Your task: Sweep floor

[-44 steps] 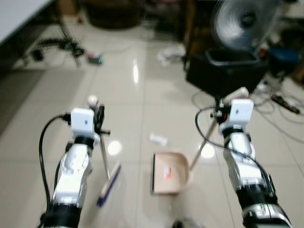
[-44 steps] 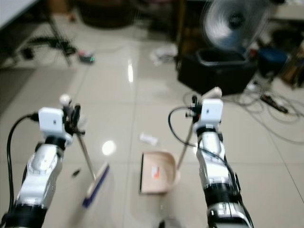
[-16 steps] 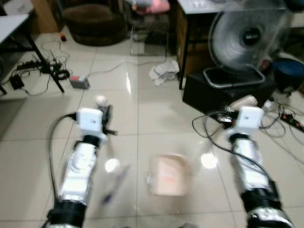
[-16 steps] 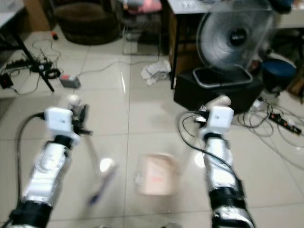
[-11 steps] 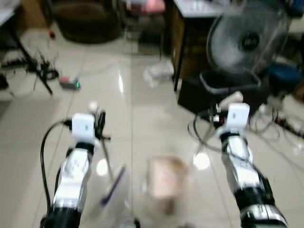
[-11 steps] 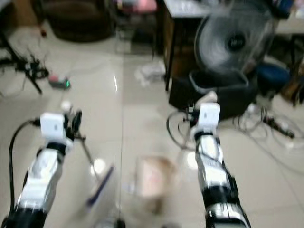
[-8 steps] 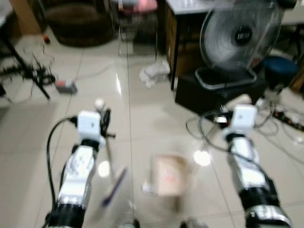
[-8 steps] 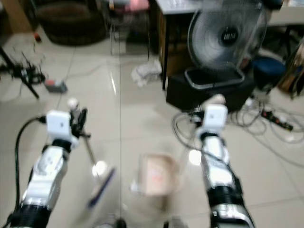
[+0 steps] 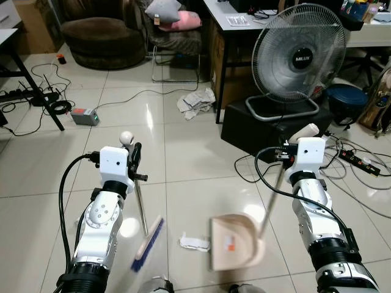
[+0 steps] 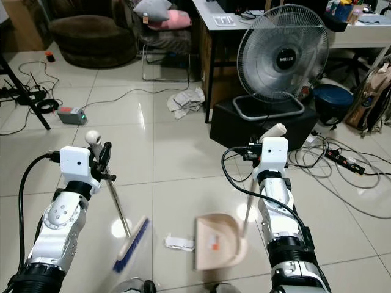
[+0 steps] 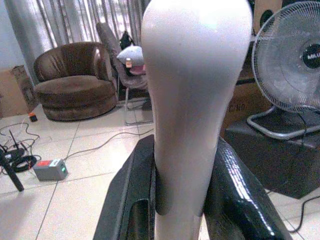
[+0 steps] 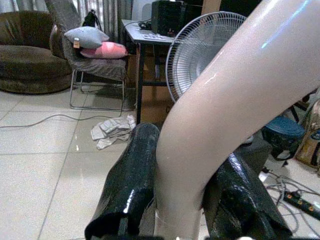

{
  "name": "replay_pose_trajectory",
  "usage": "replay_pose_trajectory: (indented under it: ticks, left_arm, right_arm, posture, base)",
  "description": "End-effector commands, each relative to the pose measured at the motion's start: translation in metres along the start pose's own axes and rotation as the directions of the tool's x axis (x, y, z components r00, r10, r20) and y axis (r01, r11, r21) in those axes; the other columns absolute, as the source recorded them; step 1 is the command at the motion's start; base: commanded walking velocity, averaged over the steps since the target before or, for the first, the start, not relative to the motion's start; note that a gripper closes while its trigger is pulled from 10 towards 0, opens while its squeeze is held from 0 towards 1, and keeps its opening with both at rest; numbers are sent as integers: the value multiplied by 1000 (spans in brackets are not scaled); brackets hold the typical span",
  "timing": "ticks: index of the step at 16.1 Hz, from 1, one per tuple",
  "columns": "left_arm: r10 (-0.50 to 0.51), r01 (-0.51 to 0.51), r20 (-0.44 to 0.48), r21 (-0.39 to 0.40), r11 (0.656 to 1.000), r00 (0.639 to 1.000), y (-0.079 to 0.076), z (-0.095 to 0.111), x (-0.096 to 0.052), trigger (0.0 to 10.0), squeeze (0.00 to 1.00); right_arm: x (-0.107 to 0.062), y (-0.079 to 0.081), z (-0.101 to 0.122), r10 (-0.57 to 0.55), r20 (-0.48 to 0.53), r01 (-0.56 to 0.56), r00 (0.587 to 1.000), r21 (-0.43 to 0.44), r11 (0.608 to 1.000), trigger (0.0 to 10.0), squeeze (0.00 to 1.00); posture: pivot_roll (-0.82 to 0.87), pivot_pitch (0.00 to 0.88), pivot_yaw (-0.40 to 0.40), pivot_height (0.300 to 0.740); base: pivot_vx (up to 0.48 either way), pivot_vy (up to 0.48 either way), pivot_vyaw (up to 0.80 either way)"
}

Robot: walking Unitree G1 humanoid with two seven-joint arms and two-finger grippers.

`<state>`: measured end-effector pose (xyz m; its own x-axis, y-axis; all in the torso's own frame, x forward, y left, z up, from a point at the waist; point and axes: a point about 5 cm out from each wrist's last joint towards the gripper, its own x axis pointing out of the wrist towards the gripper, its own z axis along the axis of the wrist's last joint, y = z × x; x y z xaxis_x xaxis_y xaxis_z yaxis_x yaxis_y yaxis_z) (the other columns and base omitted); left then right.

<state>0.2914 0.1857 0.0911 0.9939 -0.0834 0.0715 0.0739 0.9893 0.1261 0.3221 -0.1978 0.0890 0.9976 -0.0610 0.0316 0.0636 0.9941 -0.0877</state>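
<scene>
My left gripper (image 9: 133, 160) is shut on the white handle (image 11: 195, 100) of a broom. Its thin shaft slants down to a blue-bristled head (image 9: 148, 244) on the tiled floor. My right gripper (image 9: 287, 148) is shut on the cream handle (image 12: 220, 120) of a beige dustpan (image 9: 234, 242), whose pan rests on the floor between my arms. A crumpled white scrap of paper (image 9: 194, 242) lies on the tiles between the broom head and the dustpan's open edge.
A standing fan (image 9: 299, 55) sits on a black box (image 9: 272, 125) ahead right, with cables (image 9: 357, 159) trailing over the floor. Crumpled papers (image 9: 195, 101) lie by a desk leg. A brown armchair (image 9: 101, 36), a chair and a small power box (image 9: 84, 116) stand farther back.
The camera has swung about as I walked, and the picture is now sharp. Broom and dustpan stay gripped; the paper scrap now lies between broom head and dustpan.
</scene>
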Motion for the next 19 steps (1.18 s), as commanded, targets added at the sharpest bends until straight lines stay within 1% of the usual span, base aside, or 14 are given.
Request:
replay_pose_trajectory:
  ticks: [1, 8, 11, 12, 15, 18, 19]
  left_arm:
    - [11, -11, 38, 11, 1000, 999, 2, 8, 6, 10000, 0]
    - [14, -15, 35, 11, 1000, 999, 1, 8, 12, 10000, 0]
    - [1, -1, 49, 2, 1000, 999, -2, 13, 20, 10000, 0]
    - [14, -13, 57, -8, 1000, 998, -1, 15, 23, 10000, 0]
    - [13, -14, 63, 9, 1000, 998, -1, 16, 24, 10000, 0]
    - [17, -18, 69, 8, 1000, 997, -2, 16, 25, 10000, 0]
    - [21, -22, 73, 9, 1000, 997, -2, 16, 25, 10000, 0]
  right_arm:
    - [7, -4, 11, -11, 46, 12, 999, -10, 1000, 10000, 0]
    - [11, -4, 13, 0, 55, 2, 998, -33, 999, 10000, 0]
    - [11, -5, 13, -8, 62, 10, 998, -39, 999, 10000, 0]
    - [11, -6, 13, -12, 63, 15, 998, -41, 999, 10000, 0]
    - [10, -7, 13, -22, 68, 24, 997, -38, 999, 10000, 0]
    - [10, -8, 13, -23, 70, 26, 997, -39, 999, 10000, 0]
    - [11, -8, 14, -23, 73, 27, 997, -53, 998, 10000, 0]
  posture:
    - [0, 77, 21, 740]
    - [0, 85, 20, 740]
    - [-5, 90, 23, 740]
    - [-7, 89, 24, 740]
    - [-9, 87, 24, 740]
    - [-8, 85, 24, 740]
    - [-7, 86, 21, 740]
  base:
    - [0, 0, 0]
    - [0, 0, 0]
    - [0, 0, 0]
    - [0, 0, 0]
    - [0, 0, 0]
    - [0, 0, 0]
    - [0, 0, 0]
